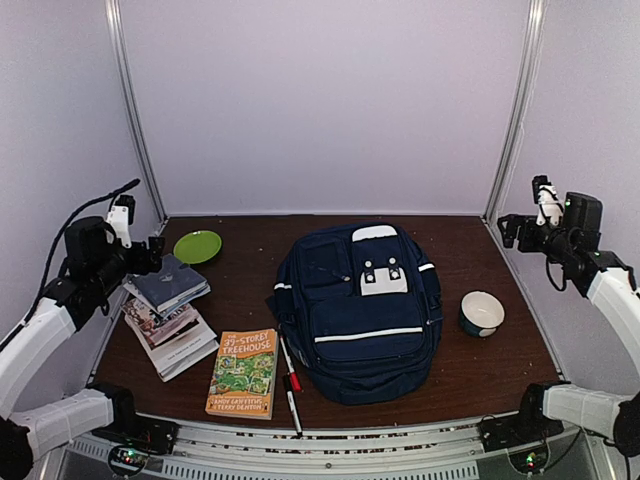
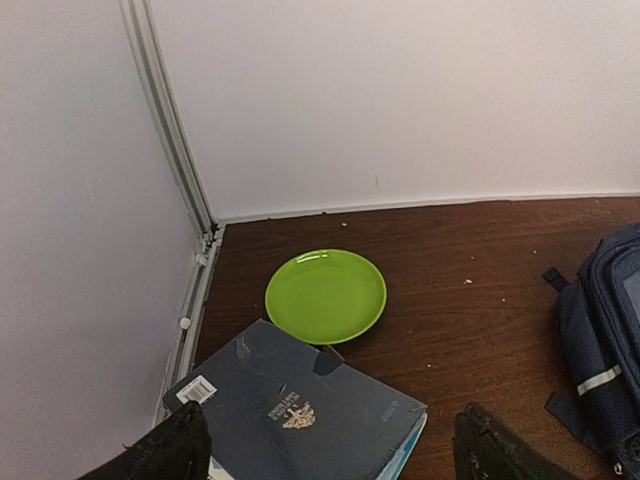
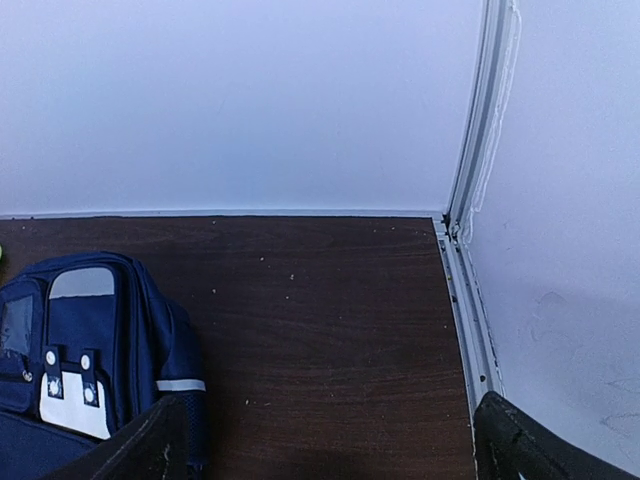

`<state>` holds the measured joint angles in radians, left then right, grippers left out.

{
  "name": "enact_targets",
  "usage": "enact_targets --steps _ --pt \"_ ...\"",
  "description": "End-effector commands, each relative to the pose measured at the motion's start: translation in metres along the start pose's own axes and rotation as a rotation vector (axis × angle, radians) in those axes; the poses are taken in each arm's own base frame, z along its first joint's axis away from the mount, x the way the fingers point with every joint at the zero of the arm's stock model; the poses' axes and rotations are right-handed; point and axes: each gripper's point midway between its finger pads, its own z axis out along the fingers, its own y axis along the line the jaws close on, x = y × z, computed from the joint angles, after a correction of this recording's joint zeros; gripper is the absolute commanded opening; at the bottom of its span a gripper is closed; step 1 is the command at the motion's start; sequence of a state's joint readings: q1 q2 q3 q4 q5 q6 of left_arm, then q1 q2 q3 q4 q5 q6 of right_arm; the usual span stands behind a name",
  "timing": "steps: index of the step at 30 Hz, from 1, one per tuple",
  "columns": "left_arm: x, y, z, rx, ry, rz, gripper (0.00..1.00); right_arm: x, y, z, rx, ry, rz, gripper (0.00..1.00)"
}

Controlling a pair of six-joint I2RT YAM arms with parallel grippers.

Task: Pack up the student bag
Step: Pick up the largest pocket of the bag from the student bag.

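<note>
As you scan from the left, your left arm (image 1: pixel 40 340) rises from its base at the near edge, bends at the elbow and leans in over the left side of the desk (image 1: pixel 480 375), wrist tipped toward the back corner. The left jaws stand spread wide and pinch nothing. In the wrist view they sit one to each side of the blue book (image 2: pixel 300 420) topping the stack (image 1: pixel 172 335); you cannot count that stack exactly. One green plate (image 1: pixel 197 246) lies just behind it. One loose paperback (image 1: pixel 242 373) lies flat near the front edge, with two markers beside it: one red-capped (image 1: pixel 290 368), one black-capped (image 1: pixel 294 410), end to end.

One bag (image 1: pixel 360 310) lies flat at the middle of the desk, front pocket and white patch up, top toward the back wall, zipped as far as you can see. One bowl (image 1: pixel 482 313) stands just right of it, apart from it.

Your right arm (image 1: pixel 612 295) is folded high at the right edge, wrist level and aimed toward the back wall. The right jaws are spread fully and hold nothing, with bare desk below them, right of the bag's top.
</note>
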<state>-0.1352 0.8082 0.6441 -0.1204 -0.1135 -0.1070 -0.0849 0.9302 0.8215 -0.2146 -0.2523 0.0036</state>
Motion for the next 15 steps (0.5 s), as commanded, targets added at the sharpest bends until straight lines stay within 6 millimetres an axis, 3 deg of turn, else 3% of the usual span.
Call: enact_targets --steps 1,7,15 --pt "-0.013 -0.037 0.002 0.204 0.011 0.022 0.82 0.011 0.028 -0.012 -0.163 0.025 -0.160 1.00" --pt "-0.028 -0.100 -0.018 0.478 -0.019 0.067 0.78 0.035 0.112 -0.039 -0.578 0.098 -0.400 1.00" --pt "-0.029 -0.188 -0.062 0.708 0.049 0.207 0.71 0.092 0.199 -0.069 -0.828 0.215 -0.807 0.85"
